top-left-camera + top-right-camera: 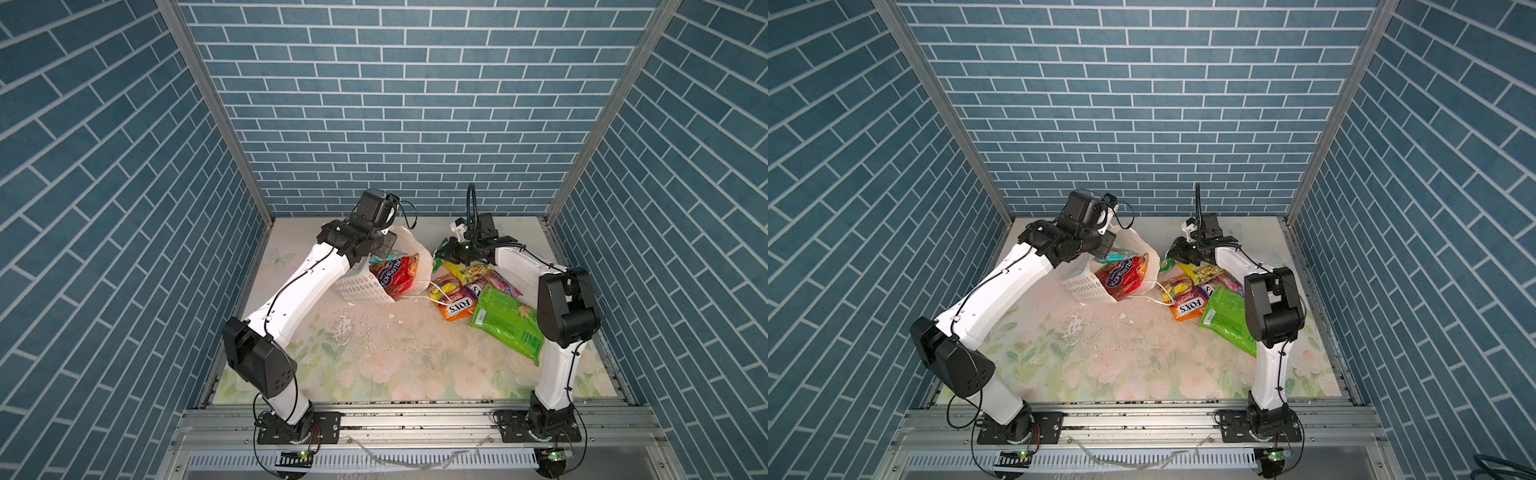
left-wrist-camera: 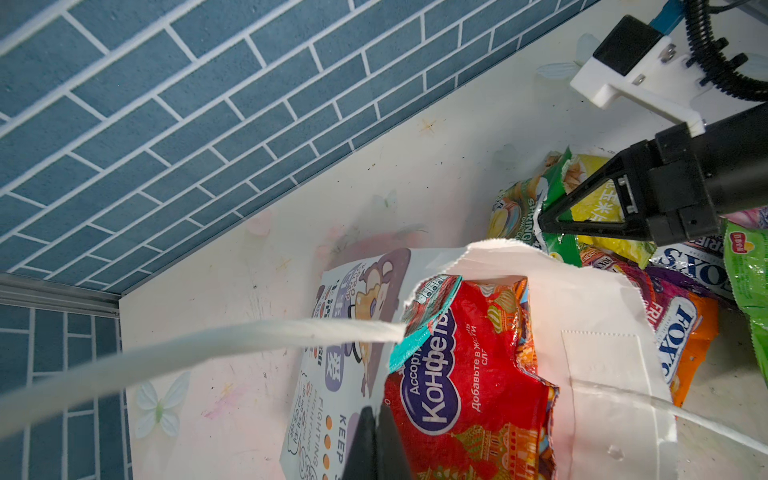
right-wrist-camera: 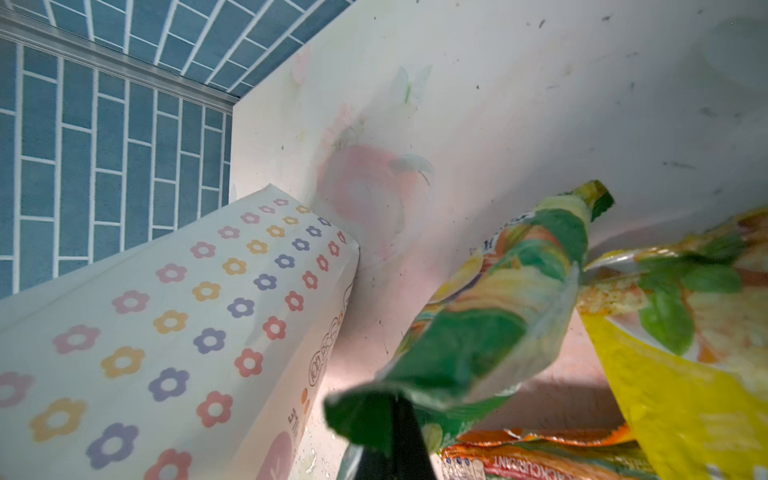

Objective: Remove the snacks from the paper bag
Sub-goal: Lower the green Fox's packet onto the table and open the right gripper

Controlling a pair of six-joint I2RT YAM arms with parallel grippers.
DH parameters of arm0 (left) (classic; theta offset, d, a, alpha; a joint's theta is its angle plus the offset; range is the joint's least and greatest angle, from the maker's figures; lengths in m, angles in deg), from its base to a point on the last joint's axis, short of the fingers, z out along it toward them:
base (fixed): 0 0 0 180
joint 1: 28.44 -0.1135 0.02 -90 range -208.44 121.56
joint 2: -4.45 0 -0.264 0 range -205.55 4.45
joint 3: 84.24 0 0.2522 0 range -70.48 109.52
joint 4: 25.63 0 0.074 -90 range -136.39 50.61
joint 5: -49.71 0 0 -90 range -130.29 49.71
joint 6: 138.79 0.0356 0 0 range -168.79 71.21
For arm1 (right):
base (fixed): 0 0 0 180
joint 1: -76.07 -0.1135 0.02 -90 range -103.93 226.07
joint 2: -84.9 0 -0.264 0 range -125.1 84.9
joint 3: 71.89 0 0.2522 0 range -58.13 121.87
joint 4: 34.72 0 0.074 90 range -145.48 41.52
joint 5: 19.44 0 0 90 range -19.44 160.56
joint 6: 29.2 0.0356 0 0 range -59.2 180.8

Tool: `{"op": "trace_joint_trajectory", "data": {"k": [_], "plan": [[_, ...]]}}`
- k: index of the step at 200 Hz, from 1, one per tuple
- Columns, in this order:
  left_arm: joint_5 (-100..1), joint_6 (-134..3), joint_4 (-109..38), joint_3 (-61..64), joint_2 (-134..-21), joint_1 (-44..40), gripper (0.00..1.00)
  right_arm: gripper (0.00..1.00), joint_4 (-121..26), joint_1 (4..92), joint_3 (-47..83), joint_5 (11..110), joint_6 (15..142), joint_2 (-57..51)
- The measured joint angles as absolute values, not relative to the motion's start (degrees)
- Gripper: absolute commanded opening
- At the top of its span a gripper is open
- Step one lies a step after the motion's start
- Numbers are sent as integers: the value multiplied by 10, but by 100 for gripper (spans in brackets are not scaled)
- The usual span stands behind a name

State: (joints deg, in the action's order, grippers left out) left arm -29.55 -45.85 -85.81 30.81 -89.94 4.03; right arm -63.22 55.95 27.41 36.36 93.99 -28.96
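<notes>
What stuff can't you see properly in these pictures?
- Inside the paper bag: the red packet fills its mouth in the top and left wrist views, hiding anything beneath.
- Teal packet: only a strip pokes from the bag in the left wrist view.
- Large green packet: the right arm covers its end in both top views.
- Left gripper: cut off by the left wrist view's edge.

Front half of the table (image 1: 395, 365) is sitting wide open left of the large green packet. Red packet (image 1: 395, 274) is plugging the paper bag (image 1: 361, 291) mouth, and the packet pile (image 1: 478, 291) is crowding in just beside it.
</notes>
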Motion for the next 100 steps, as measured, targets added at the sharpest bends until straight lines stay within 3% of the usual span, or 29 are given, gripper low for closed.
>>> {"op": "trace_joint_trajectory", "data": {"k": [100], "plan": [[-294,-458,-859,306,-897,40,0,0,-712,548,332,352,917,-354]]}}
